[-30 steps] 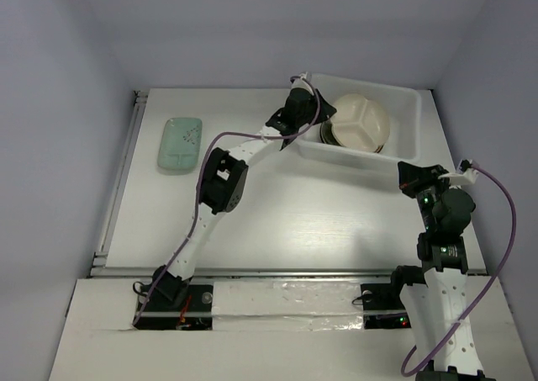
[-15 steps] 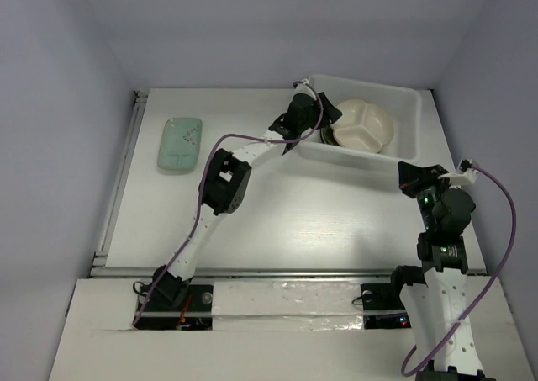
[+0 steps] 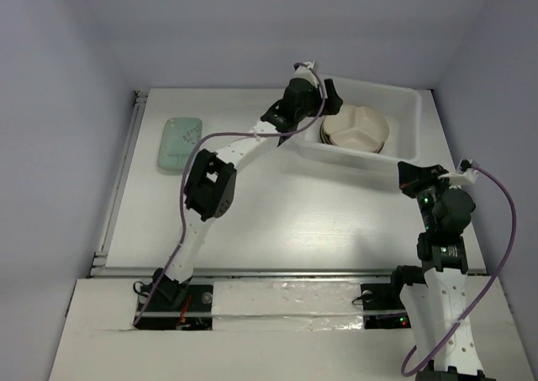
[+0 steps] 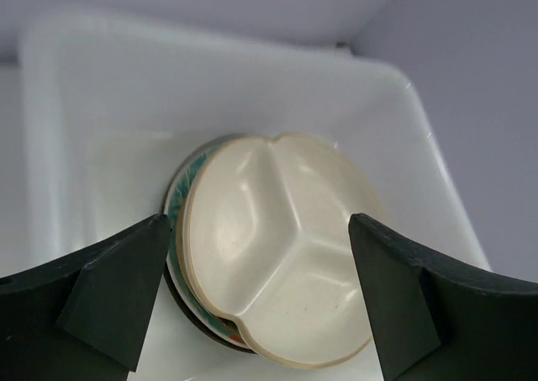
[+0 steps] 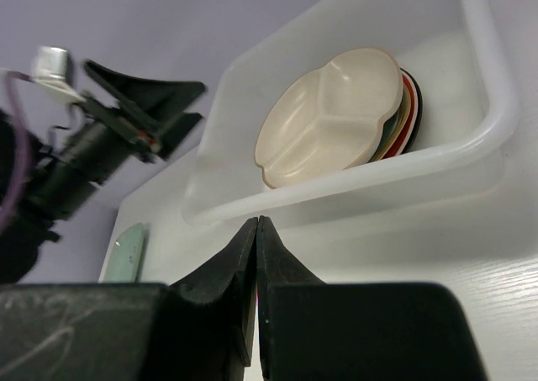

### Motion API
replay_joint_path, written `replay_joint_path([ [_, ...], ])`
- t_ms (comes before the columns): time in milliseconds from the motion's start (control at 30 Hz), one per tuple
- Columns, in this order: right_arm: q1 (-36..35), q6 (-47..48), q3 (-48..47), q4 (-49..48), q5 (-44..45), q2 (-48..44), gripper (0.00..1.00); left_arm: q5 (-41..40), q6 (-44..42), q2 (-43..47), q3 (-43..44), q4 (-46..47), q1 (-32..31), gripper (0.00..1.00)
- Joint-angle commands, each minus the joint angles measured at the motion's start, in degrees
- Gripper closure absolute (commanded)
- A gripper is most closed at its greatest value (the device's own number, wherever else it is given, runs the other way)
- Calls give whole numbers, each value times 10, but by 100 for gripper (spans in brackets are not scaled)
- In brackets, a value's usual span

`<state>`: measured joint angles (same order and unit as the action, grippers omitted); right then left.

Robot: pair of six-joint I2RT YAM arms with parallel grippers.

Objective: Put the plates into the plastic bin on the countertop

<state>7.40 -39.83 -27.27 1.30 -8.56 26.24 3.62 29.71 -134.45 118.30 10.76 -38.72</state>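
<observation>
The left jaws stand spread wide and hold nothing. Just below and between them the cream divided plate (image 4: 277,246) lies free on top of a stack of plates (image 5: 409,103) inside the plastic bin (image 3: 395,152). The right jaws are clenched on nothing, with the bin just beyond their tips. I judge the task nearly done: only the mint plate (image 3: 179,143) shows on the bench (image 3: 294,221), well apart to the left of the left jaws, not yet carried in.
</observation>
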Motion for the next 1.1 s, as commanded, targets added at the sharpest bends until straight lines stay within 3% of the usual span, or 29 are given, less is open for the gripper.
replay_joint_path([
  [0, -4, 10, -10, -17, 6, -2, 93, -61, -93, 120, 1, 2, 0, 15],
  [133, -4, 10, -10, -17, 3, -2, 93, -125, -120, 222, -124, 25, 17, 17],
  [200, -4, 10, -10, -16, 2, -4, 94, -158, -98, 289, -186, 37, 43, 26],
  [233, -4, 9, -11, -16, 1, -5, 94, -166, -85, 311, -259, 57, 56, 32],
  [300, -4, 9, -9, -17, -2, -5, 93, -175, -20, 359, -342, 79, 112, 56],
  [367, -4, 7, -9, -18, -5, -5, 94, -144, 52, 429, -471, 111, 166, 100],
  [400, -4, 7, -9, -19, -8, -3, 93, -134, 116, 450, -520, 129, 217, 100],
  [433, -4, 6, -8, -23, -11, -2, 93, -129, 140, 491, -607, 167, 238, 100],
  [533, -4, 5, -8, -26, -18, 2, 93, -163, 182, 555, -719, 177, 293, 100],
  [567, -4, 5, -7, -27, -22, 2, 93, -198, 183, 567, -735, 169, 302, 100],
  [733, -4, 4, -6, -31, -25, 7, 93, -219, 175, 607, -801, 135, 359, 100],
  [800, -4, 3, -5, -31, -30, 9, 93, -222, 181, 607, -810, 124, 377, 93],
  [967, -4, 3, -6, -34, -35, 11, 93, -224, 213, 569, -807, 86, 404, 58],
  [1067, -4, 2, -5, -34, -36, 10, 93, -227, 218, 545, -801, 76, 409, 52],
])
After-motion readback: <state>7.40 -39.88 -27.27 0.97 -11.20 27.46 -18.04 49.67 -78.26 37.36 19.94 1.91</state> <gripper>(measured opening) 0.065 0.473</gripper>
